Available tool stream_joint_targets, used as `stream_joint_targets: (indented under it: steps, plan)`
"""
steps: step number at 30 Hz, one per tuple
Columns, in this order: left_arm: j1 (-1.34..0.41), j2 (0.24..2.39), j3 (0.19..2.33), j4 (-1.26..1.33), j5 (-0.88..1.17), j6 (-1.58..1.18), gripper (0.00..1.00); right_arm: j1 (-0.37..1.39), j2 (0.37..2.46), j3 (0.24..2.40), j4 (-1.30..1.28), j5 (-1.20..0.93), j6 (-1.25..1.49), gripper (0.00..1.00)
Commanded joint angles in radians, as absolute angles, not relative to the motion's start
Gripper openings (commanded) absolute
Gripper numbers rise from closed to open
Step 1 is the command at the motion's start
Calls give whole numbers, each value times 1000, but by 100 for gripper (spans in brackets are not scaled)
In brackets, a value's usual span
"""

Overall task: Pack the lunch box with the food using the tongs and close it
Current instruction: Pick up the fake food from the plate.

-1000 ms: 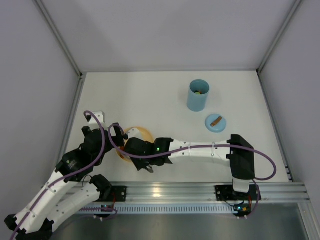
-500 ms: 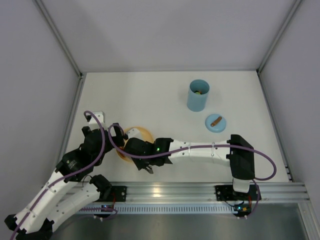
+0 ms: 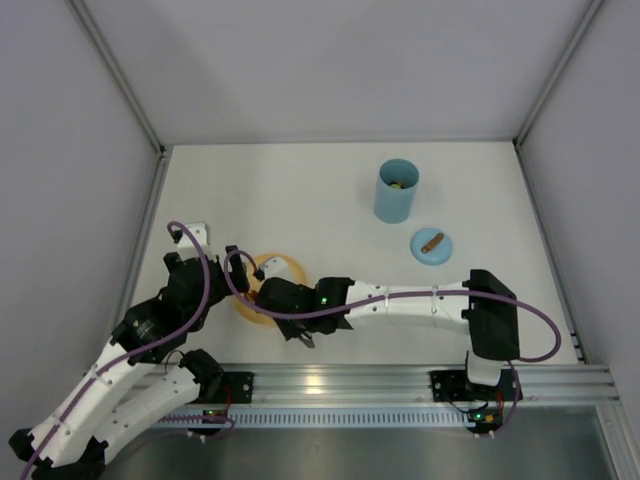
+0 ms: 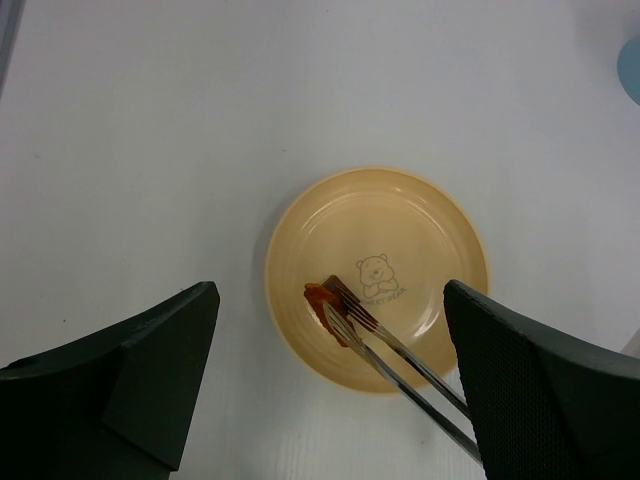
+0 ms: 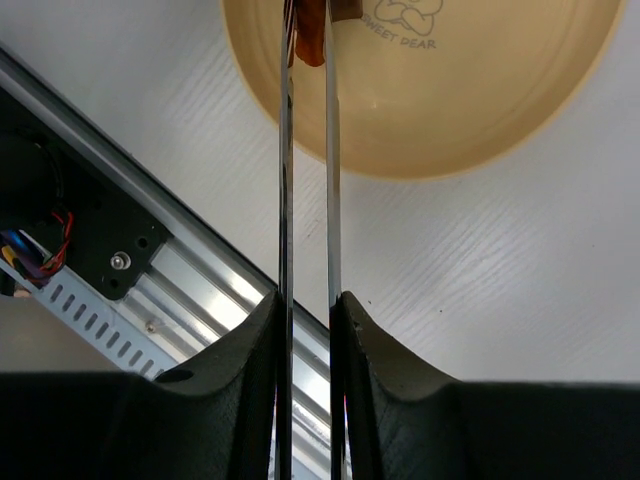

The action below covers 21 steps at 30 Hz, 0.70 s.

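Pressure is my concern: right gripper (image 5: pixel 308 320) clamped nearly shut on the tongs (image 5: pixel 329 200), which pinch a red food piece (image 4: pixel 322 300) over the plate (image 4: pixel 440 240), so I should lift straight and slowly.

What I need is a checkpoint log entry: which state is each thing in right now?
lunch box: upright, open, food inside.
lid: off, lying beside the lunch box.
plate: one red piece over it.
red piece: pinched in the tongs' tips.
tongs: squeezed nearly shut.
right gripper: shut on the tongs.
left gripper: open, empty, above the plate.
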State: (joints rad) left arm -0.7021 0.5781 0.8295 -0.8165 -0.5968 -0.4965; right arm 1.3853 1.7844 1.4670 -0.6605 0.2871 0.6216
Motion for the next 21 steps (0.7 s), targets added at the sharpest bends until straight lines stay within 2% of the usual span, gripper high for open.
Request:
stream_joint_targets:
  steps: [1,21]
  plan:
    - [-707,569,833,-779,-618,-505,99,1397,1698,1459,-664,340,626,21]
    - [-707,569,833,-779,-618,-506,99,1324,1540,1419,-727,411,609,20]
